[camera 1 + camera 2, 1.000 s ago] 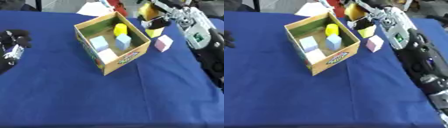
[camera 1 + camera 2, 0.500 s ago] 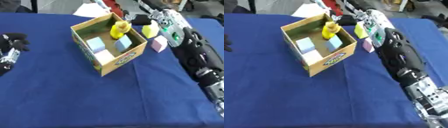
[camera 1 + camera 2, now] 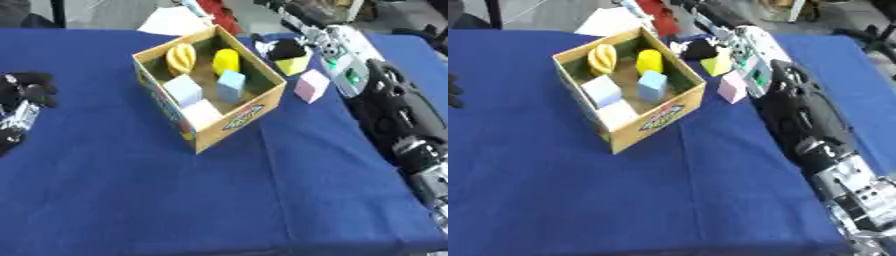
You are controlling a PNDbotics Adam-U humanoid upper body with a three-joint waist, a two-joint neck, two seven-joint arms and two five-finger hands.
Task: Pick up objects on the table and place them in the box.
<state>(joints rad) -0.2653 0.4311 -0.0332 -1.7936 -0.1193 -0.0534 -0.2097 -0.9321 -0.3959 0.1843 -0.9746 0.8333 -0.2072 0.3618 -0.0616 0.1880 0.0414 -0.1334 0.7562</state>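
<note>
Yellow block [image 3: 295, 63] is sitting just right of the box [image 3: 208, 120], with the right hand [image 3: 282, 49] curling over its top; a pink block [image 3: 310, 85] is lying nearer.

Open box [image 3: 234, 119] on a blue table [image 3: 175, 200], right hand [image 3: 284, 48] at its 2 o'clock.
Inside lie 2 yellow pieces and 3 pale blocks; a yellow block [image 3: 295, 64] sits under the hand, a pink block [image 3: 310, 85] at the box's 3 o'clock, the left hand [image 3: 26, 90] at 9 o'clock.
</note>
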